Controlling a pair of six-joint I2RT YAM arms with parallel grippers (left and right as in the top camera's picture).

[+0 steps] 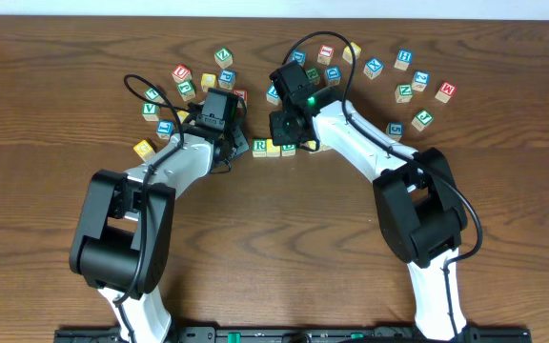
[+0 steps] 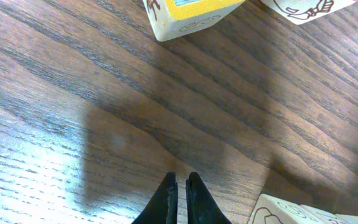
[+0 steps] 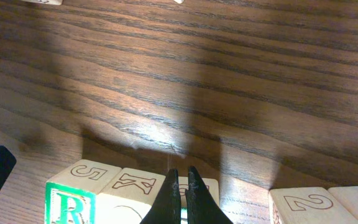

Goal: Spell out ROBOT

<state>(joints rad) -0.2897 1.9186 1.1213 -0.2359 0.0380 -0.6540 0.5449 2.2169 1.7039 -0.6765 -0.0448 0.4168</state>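
The R block lies just left of the right tool, whose tips are pressed together. The left tool is closed and empty; the blocks near it are cropped.

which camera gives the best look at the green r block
Right wrist: the green R block sits close at lower left with its letter readable, though the frame cuts off its bottom. Overhead shows the whole block, but tiny, with the letter barely legible. Left wrist shows no green R.
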